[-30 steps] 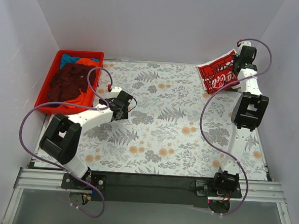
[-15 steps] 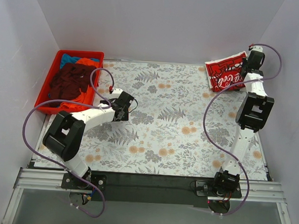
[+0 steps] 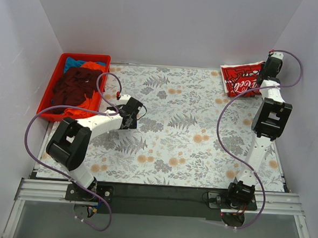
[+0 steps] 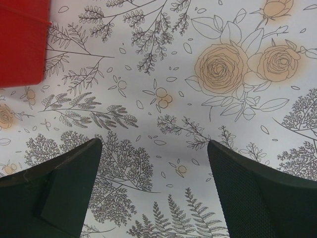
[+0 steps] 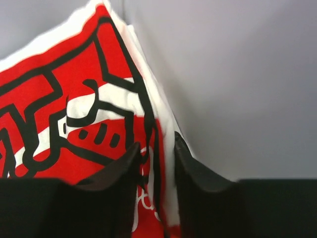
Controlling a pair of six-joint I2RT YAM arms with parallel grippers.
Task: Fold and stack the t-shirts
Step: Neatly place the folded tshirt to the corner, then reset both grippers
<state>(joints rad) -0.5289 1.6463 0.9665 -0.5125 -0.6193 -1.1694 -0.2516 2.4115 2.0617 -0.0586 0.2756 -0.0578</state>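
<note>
The folded white t-shirt with the large red Coca-Cola print [image 3: 241,78] lies at the far right corner of the table. My right gripper [image 3: 265,70] is opening at its right edge; the right wrist view shows the red and white cloth [image 5: 74,114] between the fingers, close to the grey wall. My left gripper [image 3: 135,113] is open and empty, low over the floral cloth [image 4: 163,99] left of centre. Maroon [image 3: 73,84], orange [image 3: 92,66] and blue [image 3: 73,61] t-shirts lie heaped in the red crate [image 3: 55,75].
The red crate stands at the far left; its corner shows in the left wrist view [image 4: 22,42]. Grey walls [image 5: 237,74] close in the table on three sides. Purple cables loop from both arms.
My right gripper has carried the Coca-Cola shirt further right and back into the corner. My left gripper has barely moved.
</note>
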